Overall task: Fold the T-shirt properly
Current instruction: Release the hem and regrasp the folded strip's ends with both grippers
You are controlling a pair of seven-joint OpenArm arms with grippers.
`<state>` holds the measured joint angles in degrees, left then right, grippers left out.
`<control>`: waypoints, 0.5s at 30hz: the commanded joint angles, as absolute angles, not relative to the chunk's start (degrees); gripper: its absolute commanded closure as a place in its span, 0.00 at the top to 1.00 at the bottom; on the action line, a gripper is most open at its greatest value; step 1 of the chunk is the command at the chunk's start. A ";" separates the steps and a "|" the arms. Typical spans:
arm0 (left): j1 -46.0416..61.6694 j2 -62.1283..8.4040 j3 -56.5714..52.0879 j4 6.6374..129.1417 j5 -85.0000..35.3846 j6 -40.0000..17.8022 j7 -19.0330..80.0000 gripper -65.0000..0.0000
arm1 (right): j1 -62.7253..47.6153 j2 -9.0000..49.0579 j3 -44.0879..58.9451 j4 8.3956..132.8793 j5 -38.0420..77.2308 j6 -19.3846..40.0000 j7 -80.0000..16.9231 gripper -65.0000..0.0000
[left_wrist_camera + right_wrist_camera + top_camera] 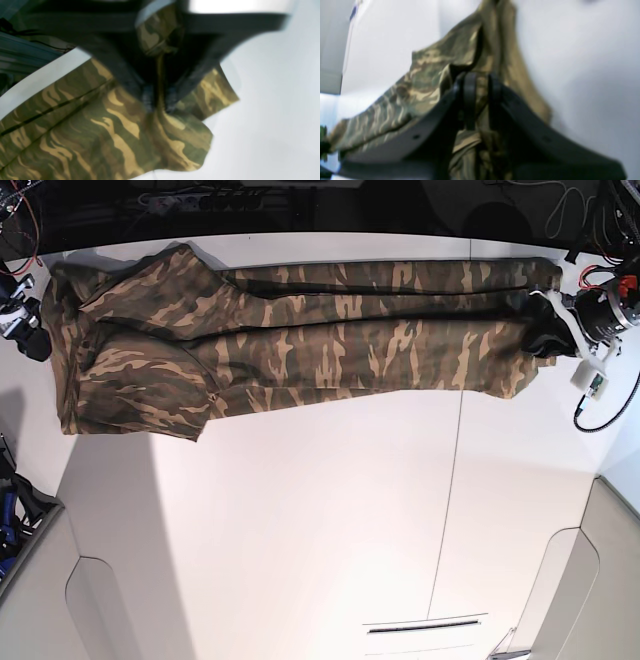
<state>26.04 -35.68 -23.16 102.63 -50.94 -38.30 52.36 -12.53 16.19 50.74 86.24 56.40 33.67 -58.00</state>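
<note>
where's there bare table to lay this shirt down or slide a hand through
Bare: the wide white table below the T-shirt, down to its near edge. Crowded: the far strip, where the shirt stretches between the left gripper and the right gripper.

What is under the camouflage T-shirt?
The T-shirt lies stretched across a white table. Only the table shows around it. Anything beneath the cloth is covered, so I cannot tell.

Both claws are matte black with broad, curved outer shells narrowing to slim ribbed fingertips, the right claw [480, 100] showing small round screw holes in its shells, and the left claw [158, 102] mounted on a white and black wrist with red cabling.
</note>
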 commanded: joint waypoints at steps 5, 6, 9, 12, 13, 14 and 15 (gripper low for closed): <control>25.89 -35.86 -23.83 103.44 -51.90 -36.23 52.40 0.39 | -11.90 17.06 51.24 87.11 58.54 34.76 -57.19 0.23; 25.89 -35.68 -24.03 103.46 -51.92 -35.66 52.10 0.39 | -11.92 16.97 51.24 87.11 58.61 34.74 -57.19 0.23; 25.87 -33.71 -26.50 103.46 -51.88 -34.68 51.37 0.39 | -11.94 16.97 51.24 87.11 61.23 35.11 -57.54 0.23; 25.87 -30.22 -31.44 103.44 -51.88 -33.39 51.24 0.39 | -11.90 16.97 51.03 87.35 62.65 35.44 -57.69 0.23; 25.89 -29.26 -33.15 103.44 -51.92 -33.41 51.27 0.39 | -11.77 16.95 50.83 87.48 62.67 35.44 -57.71 0.22; 25.89 -28.42 -34.65 103.44 -51.96 -33.41 51.27 0.40 | -11.64 16.95 50.46 87.59 62.81 35.44 -57.69 0.19; 25.89 -27.75 -36.16 103.44 -52.16 -33.41 51.27 0.41 | -11.33 16.95 49.98 87.66 63.02 35.44 -57.71 0.13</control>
<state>26.02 -26.65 -35.64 102.63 -51.09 -33.41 52.36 -12.03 16.01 49.80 86.39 61.28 34.76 -58.61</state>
